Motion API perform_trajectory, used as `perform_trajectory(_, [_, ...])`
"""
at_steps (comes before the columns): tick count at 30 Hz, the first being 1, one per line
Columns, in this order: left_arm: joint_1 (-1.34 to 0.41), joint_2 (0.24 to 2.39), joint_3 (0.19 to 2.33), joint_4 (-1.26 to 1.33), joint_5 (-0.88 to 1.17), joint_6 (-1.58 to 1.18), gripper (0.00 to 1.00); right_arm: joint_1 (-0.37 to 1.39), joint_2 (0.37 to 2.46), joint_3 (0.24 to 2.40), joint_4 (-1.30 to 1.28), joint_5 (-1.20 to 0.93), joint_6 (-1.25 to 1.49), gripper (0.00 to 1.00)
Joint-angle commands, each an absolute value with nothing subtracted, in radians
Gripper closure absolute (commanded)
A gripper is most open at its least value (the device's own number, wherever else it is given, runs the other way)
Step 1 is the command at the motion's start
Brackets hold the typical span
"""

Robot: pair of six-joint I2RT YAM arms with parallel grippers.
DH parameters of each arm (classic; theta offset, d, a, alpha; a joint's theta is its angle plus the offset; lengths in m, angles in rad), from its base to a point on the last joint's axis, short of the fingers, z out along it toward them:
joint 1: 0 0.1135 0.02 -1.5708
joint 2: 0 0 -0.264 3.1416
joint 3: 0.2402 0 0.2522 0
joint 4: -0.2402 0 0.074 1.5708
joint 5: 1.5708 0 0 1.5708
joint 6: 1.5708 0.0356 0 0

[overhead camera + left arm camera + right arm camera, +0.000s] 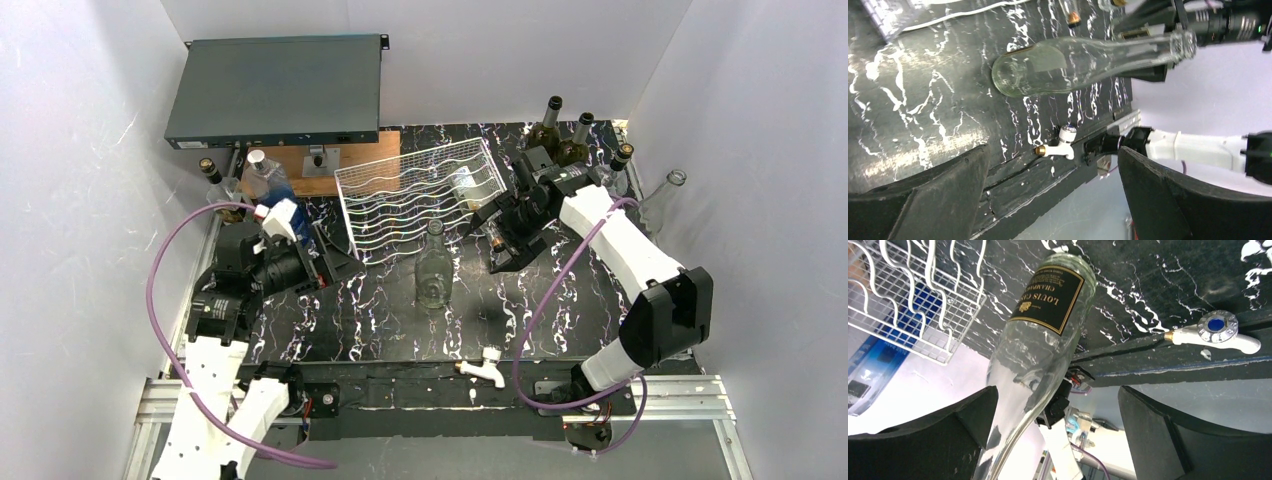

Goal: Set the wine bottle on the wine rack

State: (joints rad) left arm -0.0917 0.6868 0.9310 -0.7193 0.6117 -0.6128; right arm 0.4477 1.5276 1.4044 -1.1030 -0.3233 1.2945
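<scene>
Top: bottle [433, 268] stands upright mid-table, just in front of the rack [420, 195], not on it. Another bottle in the rack. L gripper [335, 262] is off to its left and R gripper [500, 250] to its right, both apart from it, jaws wide, empty.

L wrist: fingers [923, 200] spread. Bottle seen beyond the gap, well off; nothing held.

R wrist: fingers [1188, 440] spread too. Bottle is close, neck running by one finger; can't tell if touching, but no clamp. Rack wires sit just behind.

Progress: approx. nil, no grasp yet. Left to do: grab bottle, lift, tip flat, lay in a slot, release.
</scene>
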Motion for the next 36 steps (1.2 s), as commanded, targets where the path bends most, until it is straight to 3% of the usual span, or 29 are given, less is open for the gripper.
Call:
perform_trajectory(1, [-0.214,0.690,0.925,-0.574,0.655,-0.566,0.01,0.446,1.520,1.445,-1.143,-0.242,1.287,0.00])
perform_trajectory(7, [-0.578,0.857,1.065,-0.523,0.296,-0.429,0.01,0.448,1.453,1.304,-0.949,-0.193,1.056,0.00])
perform_trajectory(12, [-0.754,0.961,1.111,-0.423,0.031,-0.292,0.01,0.448,1.355,1.188,-0.714,-0.165,0.693,0.00])
perform_trajectory(19, [-0.828,1.042,1.131,-0.290,-0.057,-0.193,0.01,0.454,1.320,1.102,-0.613,-0.231,0.386,0.00])
perform_trajectory(28, [-0.900,1.171,1.249,-0.315,-0.118,-0.153,0.01,0.454,1.291,1.075,-0.633,-0.174,0.351,0.00])
perform_trajectory(36, [-0.927,1.258,1.318,-0.375,-0.221,-0.171,0.19,0.454,1.303,1.067,-0.728,-0.176,0.493,0.00])
